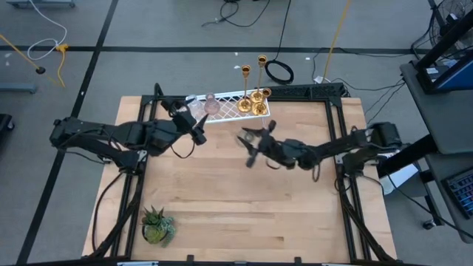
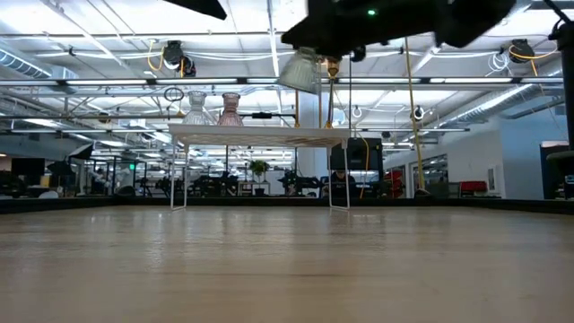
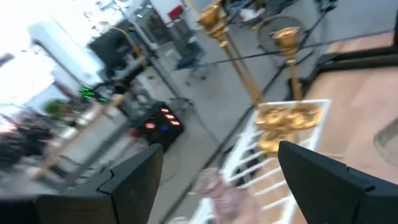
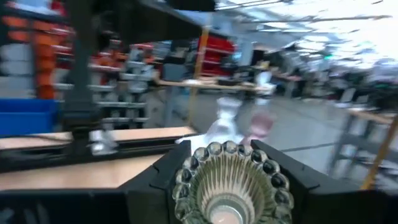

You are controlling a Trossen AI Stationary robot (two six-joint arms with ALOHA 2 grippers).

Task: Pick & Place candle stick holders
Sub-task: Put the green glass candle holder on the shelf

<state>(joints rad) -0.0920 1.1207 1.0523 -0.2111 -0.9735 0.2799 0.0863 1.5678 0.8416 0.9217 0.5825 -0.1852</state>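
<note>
A white lattice rack (image 1: 229,108) stands at the table's far edge. On it are several gold candle stick holders (image 1: 258,100), a pink glass one (image 1: 211,105) and a clear glass one (image 2: 195,108). My right gripper (image 1: 251,144) is high above the table's middle, shut on a greenish clear glass holder (image 4: 230,183). My left gripper (image 1: 198,127) is open and empty, in the air just in front of the rack's left end. Its wrist view shows the gold holders (image 3: 283,118) and the pink one (image 3: 214,186) ahead. My right gripper pinches the glass holder's body between its two fingers (image 4: 155,180), one on each side, just under the beaded rim (image 4: 214,149). The holder is lifted clear, high above the table, and hangs tilted below the gripper in the low view (image 2: 300,70).
A spiky green potted plant (image 1: 157,225) stands at the table's near left corner. The black frame rails (image 1: 336,133) run along the table's sides. Cables and a black ring (image 1: 279,72) lie on the floor beyond the rack.
</note>
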